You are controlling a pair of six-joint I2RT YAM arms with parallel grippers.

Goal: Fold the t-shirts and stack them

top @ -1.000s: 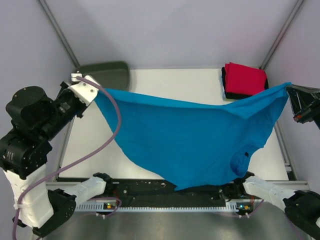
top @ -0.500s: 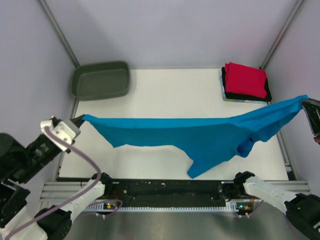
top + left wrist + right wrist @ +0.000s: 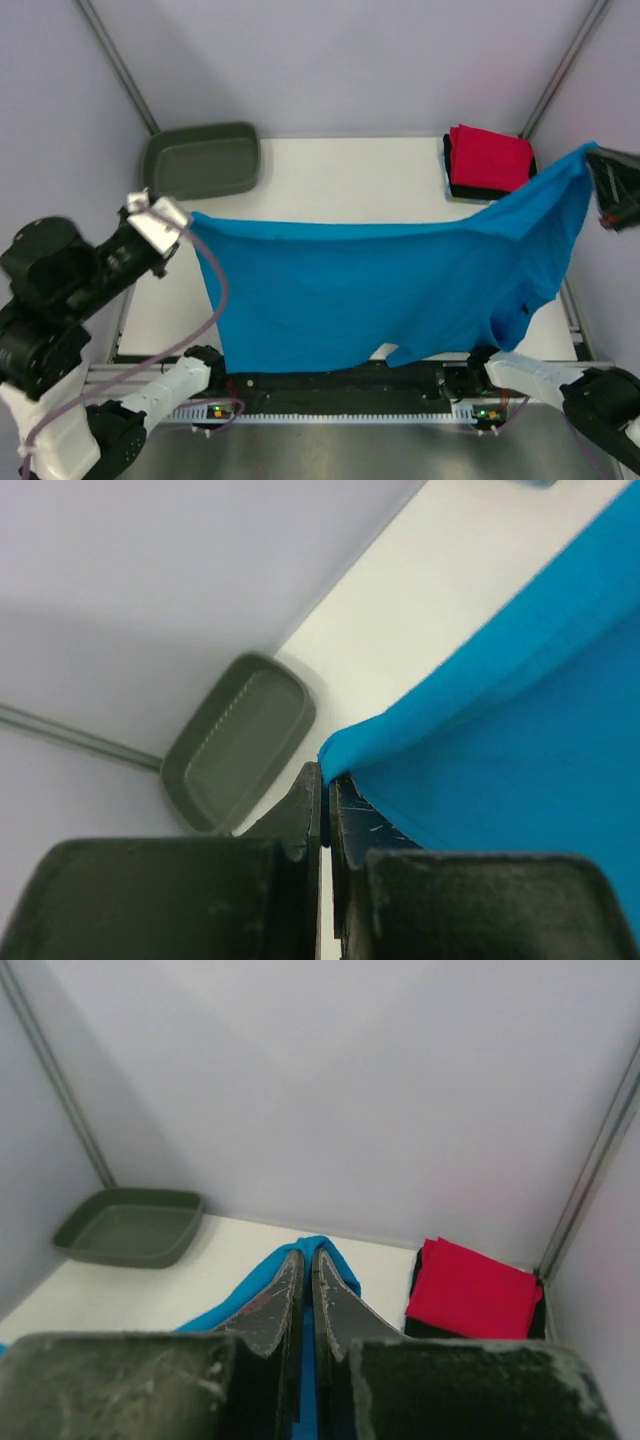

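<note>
Turquoise cloth hung spread in the air between my two arms; the blue t-shirt [image 3: 380, 290] stretched above the white table [image 3: 340, 175], its lower hem drooping toward the near edge; my left gripper [image 3: 324, 780] was pinched tight on one corner, my right gripper [image 3: 306, 1265] likewise on the opposite corner; the folded red shirt [image 3: 490, 158] lay at the far right, the olive tub [image 3: 200, 160] far left.

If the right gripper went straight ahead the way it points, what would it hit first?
Past the turquoise shirt pinched in its fingers, probably the wall; depth is unclear.
</note>
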